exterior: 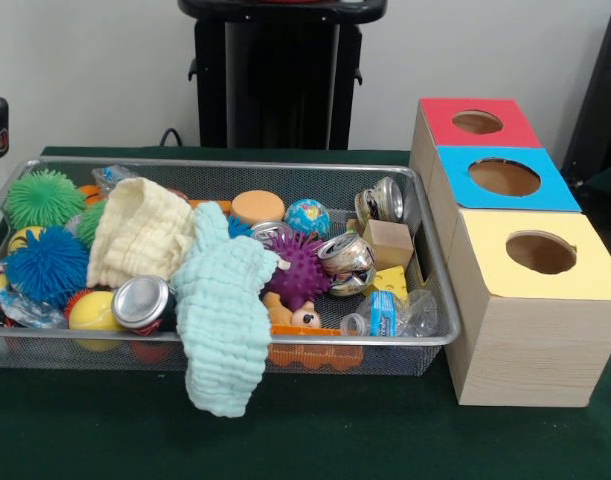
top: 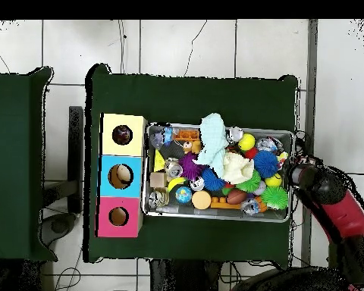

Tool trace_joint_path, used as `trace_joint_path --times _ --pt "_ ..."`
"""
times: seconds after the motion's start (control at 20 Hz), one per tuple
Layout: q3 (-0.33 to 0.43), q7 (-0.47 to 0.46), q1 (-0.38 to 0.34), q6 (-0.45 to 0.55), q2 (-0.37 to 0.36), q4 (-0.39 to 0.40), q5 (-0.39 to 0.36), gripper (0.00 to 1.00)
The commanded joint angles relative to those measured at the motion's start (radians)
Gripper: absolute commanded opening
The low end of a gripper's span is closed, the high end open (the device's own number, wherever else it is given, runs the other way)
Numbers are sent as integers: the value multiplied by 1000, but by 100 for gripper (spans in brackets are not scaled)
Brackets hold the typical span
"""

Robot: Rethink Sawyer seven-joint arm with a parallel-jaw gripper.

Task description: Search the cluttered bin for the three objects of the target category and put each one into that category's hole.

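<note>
Beside the cluttered bin [top: 287, 136] the arm's gripper [top: 297, 168] hovers; whether its jaws are wide or narrow, I cannot tell.

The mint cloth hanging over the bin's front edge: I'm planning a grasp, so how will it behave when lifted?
The mint cloth looks floppy: it droops over the bin rim. It would probably sag and trail, perhaps dragging the can beside it. Likely light.

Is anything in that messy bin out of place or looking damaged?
Yes. The pale green cloth is draped over the front rim of the wire bin and hangs down outside it. Several drink cans are dented and crushed, such as the one beside the purple spiky ball.
</note>
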Motion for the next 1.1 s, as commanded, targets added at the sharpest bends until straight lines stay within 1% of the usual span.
trace_joint_path --times 0.05,0.45,0.6,0.75,1.1 --pt "58 -10 59 158 -63 24 -41 100" --pt "39 -9 70 193 -67 3 -35 100" --pt "45 4 73 182 -66 13 -28 100" --pt "51 38 90 155 -52 22 -10 100" --pt "48 79 123 144 -43 24 15 100"
